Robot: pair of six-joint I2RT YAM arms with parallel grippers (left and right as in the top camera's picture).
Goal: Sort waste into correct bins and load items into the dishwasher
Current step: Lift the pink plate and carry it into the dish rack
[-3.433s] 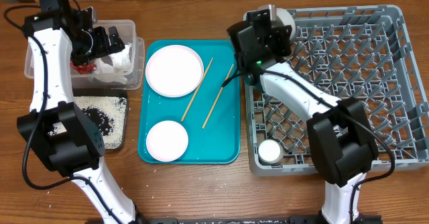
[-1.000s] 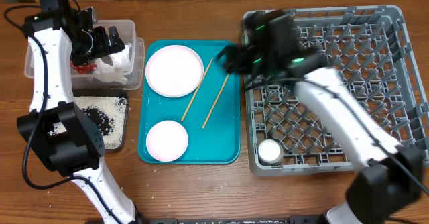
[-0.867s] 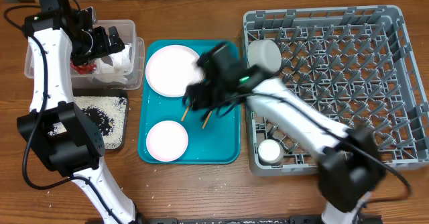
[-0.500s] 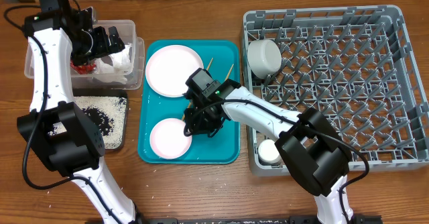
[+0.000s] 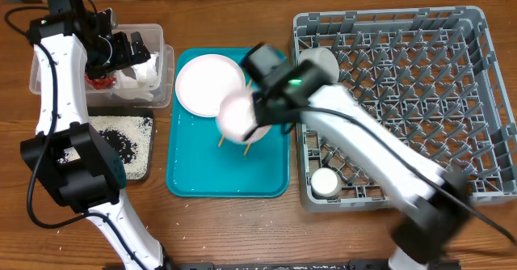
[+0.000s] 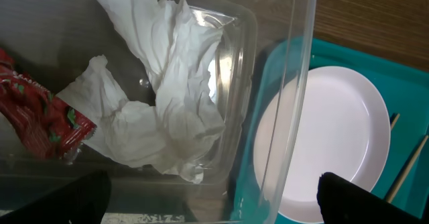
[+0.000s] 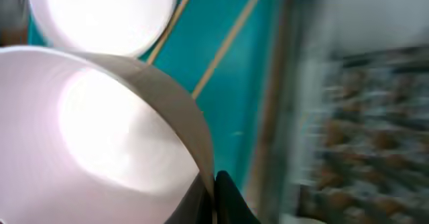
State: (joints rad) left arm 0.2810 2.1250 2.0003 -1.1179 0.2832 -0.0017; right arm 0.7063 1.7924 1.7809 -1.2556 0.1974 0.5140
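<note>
My right gripper (image 5: 257, 112) is shut on the rim of a pinkish bowl (image 5: 237, 116) and holds it above the teal tray; in the right wrist view the bowl (image 7: 94, 137) fills the left and my fingers (image 7: 213, 190) pinch its edge. A white plate (image 5: 208, 84) and two chopsticks (image 5: 271, 100) lie on the tray. My left gripper (image 5: 121, 52) is open over the clear tub (image 5: 166, 56), which holds a white napkin (image 6: 167, 96) and a red wrapper (image 6: 33, 117). The grey rack (image 5: 404, 100) holds a pale bowl (image 5: 319, 60) and a small cup (image 5: 326, 183).
A teal tray (image 5: 194, 177) sits at the centre. The black tray (image 5: 133, 145) with white grains and dark bits lies at the front left, partly under my left arm. The right arm is blurred by motion.
My right gripper took hold of the small pinkish bowl at the tray's front and lifted it up and to the right, toward the rack. The left arm has not moved.
</note>
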